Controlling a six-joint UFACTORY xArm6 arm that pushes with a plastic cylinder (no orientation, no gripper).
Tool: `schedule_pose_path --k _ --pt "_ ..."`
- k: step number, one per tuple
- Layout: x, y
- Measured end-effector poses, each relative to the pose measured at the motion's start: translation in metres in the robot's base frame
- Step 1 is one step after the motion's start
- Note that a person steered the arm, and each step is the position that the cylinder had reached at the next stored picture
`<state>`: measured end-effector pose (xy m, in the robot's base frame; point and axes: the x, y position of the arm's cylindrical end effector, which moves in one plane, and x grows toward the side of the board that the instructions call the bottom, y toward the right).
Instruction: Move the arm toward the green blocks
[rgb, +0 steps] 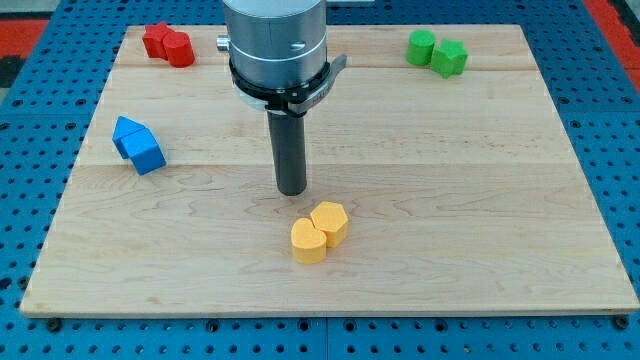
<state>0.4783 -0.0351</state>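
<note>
Two green blocks sit touching at the view's top right: a round green block (421, 46) and a star-like green block (450, 57) to its right. My tip (292, 190) rests on the wooden board (480, 200) near the middle, far to the lower left of the green blocks. It stands just above and left of the yellow pair.
Two yellow blocks lie touching below the tip: a hexagon (329, 221) and a rounded one (309, 241). Two red blocks (167, 43) sit at the top left. Two blue blocks (137, 144) sit at the left. A blue pegboard (30, 110) surrounds the board.
</note>
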Motion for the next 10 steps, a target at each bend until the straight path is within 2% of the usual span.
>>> schedule_pose_path --k 10 --pt "-0.018 0.005"
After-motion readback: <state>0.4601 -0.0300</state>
